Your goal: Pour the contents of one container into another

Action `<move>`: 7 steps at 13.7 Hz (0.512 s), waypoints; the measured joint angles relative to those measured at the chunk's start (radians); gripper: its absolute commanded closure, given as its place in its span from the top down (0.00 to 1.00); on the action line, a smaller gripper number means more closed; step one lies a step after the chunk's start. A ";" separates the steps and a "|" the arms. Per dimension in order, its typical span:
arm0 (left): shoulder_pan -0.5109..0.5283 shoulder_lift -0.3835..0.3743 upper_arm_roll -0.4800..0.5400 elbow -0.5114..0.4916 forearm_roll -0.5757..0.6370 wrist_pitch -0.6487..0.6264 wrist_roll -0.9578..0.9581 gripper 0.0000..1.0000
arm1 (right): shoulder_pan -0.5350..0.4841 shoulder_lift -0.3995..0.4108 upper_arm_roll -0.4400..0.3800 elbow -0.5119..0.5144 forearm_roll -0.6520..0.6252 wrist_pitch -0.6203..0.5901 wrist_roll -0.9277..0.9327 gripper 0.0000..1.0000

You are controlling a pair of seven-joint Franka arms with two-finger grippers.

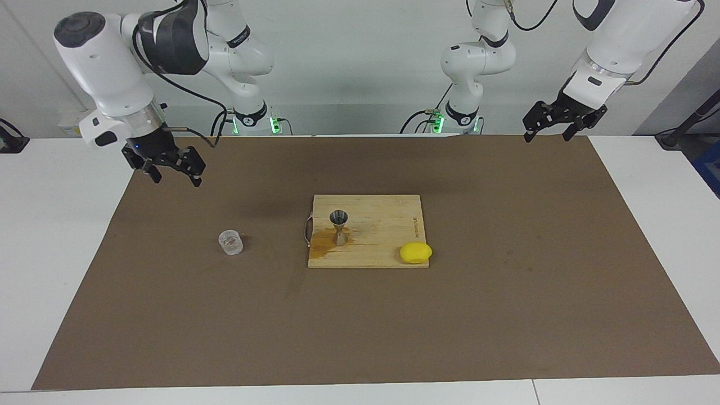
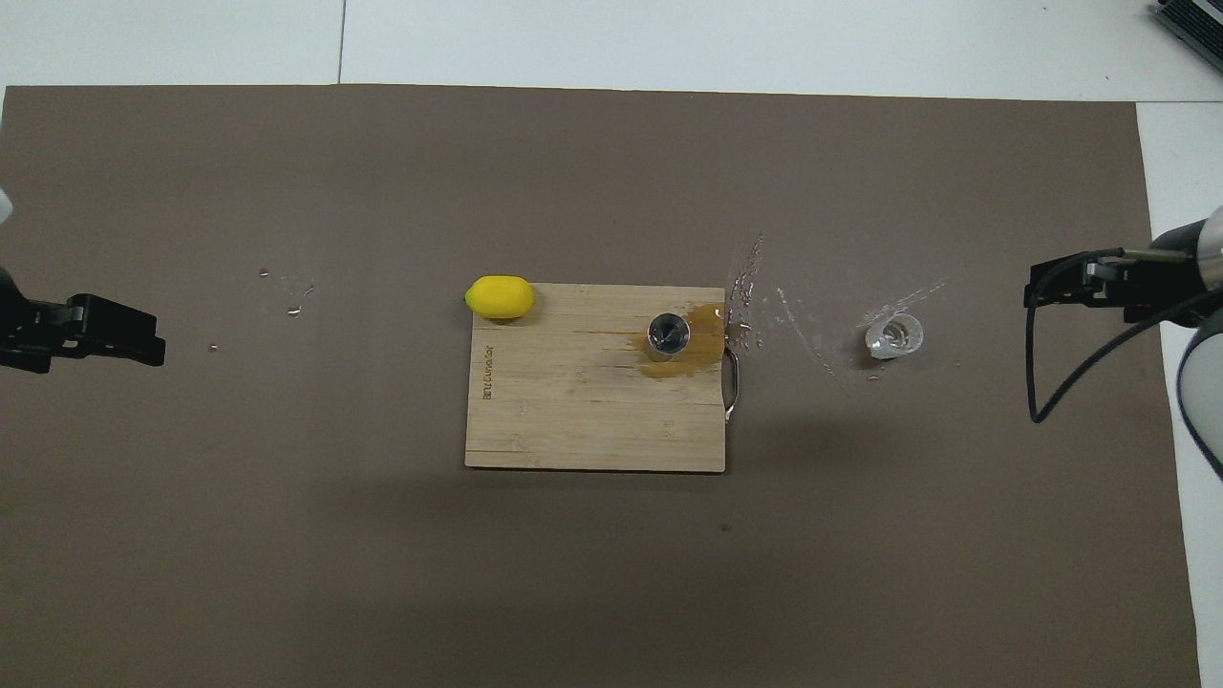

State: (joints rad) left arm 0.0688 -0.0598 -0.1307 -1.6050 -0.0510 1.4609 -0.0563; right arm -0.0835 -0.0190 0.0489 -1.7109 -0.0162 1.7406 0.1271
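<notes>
Left end effector (image 2: 143, 339): cut off at the overhead view's 9 o'clock edge. Tumbler (image 1: 230, 242) contents: too small to determine.

Clear tumbler (image 1: 230, 242), silver jigger (image 1: 339, 227), yellow lemon (image 1: 415, 252), pale wood board (image 1: 388, 225), brown mat (image 1: 506, 292)

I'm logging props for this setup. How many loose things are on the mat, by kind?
Glass tumbler: 1
Metal jigger: 1
Wooden board: 1
Lemon: 1
Total: 4
</notes>
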 measured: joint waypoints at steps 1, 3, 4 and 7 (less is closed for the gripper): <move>0.000 0.000 0.000 0.000 0.000 0.000 0.000 1.00 | 0.001 0.001 0.002 0.038 -0.019 -0.036 0.000 1.00; 0.000 0.000 0.000 0.000 0.000 0.000 0.000 1.00 | 0.001 0.004 0.004 0.107 -0.023 -0.118 0.000 1.00; 0.000 0.000 0.000 0.000 0.000 0.000 0.000 1.00 | 0.001 0.005 0.005 0.142 -0.023 -0.168 0.000 1.00; 0.000 0.000 0.000 0.000 0.000 0.000 0.000 1.00 | 0.003 0.020 0.010 0.222 -0.005 -0.280 0.001 1.00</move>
State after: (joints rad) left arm 0.0688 -0.0598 -0.1307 -1.6050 -0.0510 1.4609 -0.0563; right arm -0.0808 0.0010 0.0590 -1.4889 -0.0210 1.4608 0.1276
